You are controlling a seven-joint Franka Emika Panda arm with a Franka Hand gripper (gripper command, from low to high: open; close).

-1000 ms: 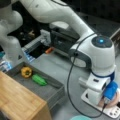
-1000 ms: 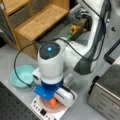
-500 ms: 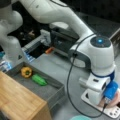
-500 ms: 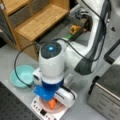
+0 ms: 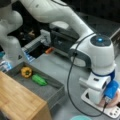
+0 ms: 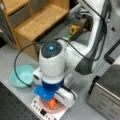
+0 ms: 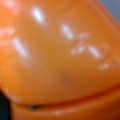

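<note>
My gripper [image 6: 52, 100] points straight down over a white scale [image 6: 40, 111] at a front view's bottom, and its tips are at a glossy orange object [image 6: 53, 104]. That object rests on a pinkish-orange plate [image 6: 60, 109] on top of the scale. In a front view the gripper [image 5: 107, 101] sits low at the right over the same plate [image 5: 114, 103] and scale [image 5: 114, 113]. A blue part of the hand hides the fingers. The wrist view is filled by the orange object [image 7: 57, 60], very close.
A teal bowl [image 6: 21, 76] lies left of the scale. A grey tray [image 5: 53, 91] holds a yellow pepper [image 5: 26, 72] and a green vegetable [image 5: 39, 79]. Close by are a wooden shelf unit [image 6: 37, 22] and a metal appliance [image 6: 107, 97].
</note>
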